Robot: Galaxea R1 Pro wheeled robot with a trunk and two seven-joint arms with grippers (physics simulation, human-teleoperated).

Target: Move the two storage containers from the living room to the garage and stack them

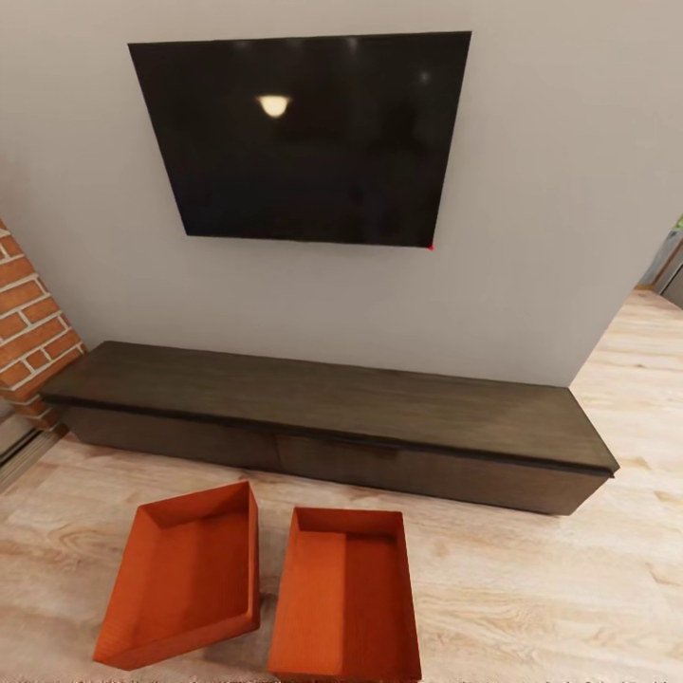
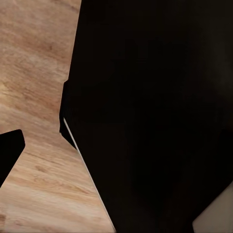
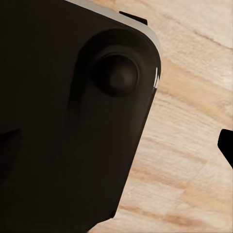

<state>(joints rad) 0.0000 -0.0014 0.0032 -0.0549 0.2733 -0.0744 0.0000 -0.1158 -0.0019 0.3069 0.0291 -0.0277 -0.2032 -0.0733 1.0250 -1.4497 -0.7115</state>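
Left container [image 1: 185, 579]: an orange-red open-topped bin on the light wood plank floor [image 1: 531, 588], turned a little askew so that one corner points toward the bench. It looks empty inside.

Right container [image 1: 346, 593]: the same kind of bin, just beside the first with a narrow strip of floor between them (they seem not to touch, though the gap is slim at the end away from the bench). It lies squarer to the bench, and its near end runs to the lower edge of the head view.

Bench [image 1: 332, 417]: long, low and dark brown, just beyond both bins, set against the wall.

Screen [image 1: 308, 138]: black, mounted on the pale wall [image 1: 560, 190] above the bench, with a small lamp glint on the glass.

Fireplace [image 1: 28, 313]: red brick, at the bench's left end.

Doorway side: past the bench's right end the plank floor carries on into another space.

Left gripper: in the left wrist view I see only big dark shapes of the robot's own body [image 2: 155, 116] over wood planks, plus one dark tip at the frame's edge; whether the fingers are apart or closed I cannot tell.

Right gripper: much the same in the right wrist view, a dark rounded casing [image 3: 73, 121] above the planks; its grip I cannot tell either.

Bins relative to the grippers: I cannot place them, since neither wrist view catches any orange.
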